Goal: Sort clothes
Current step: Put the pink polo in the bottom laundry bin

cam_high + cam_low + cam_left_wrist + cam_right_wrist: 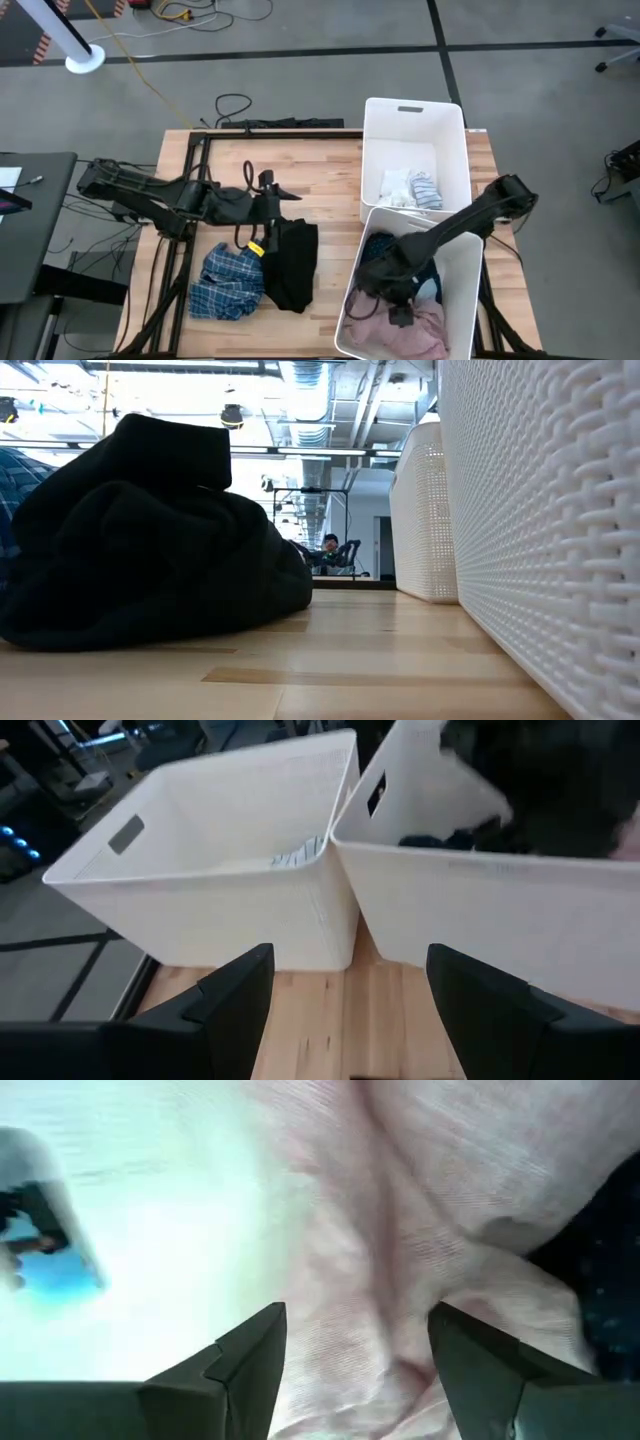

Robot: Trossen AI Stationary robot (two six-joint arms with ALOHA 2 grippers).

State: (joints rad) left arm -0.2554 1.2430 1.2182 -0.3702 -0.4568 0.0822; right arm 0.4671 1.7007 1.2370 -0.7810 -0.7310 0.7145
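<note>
A black garment (291,262) and a blue plaid shirt (228,282) lie side by side on the wooden table; the black one fills the left of the low view (140,540). The near white bin (462,300) holds a navy patterned garment (380,247) and a pink one (395,328). The far white bin (415,118) holds small white and striped socks (410,188). My left gripper (275,190) is open and empty above the table, just beyond the black garment, facing the bins (340,990). My right gripper (400,305) is open inside the near bin, fingers on either side of a fold of the pink garment (400,1260).
The two bins stand end to end along the table's right side, and their walls also show in the low view (540,510). Bare wood (320,180) lies between the clothes and the bins. A black cable (232,105) lies on the floor beyond the far edge.
</note>
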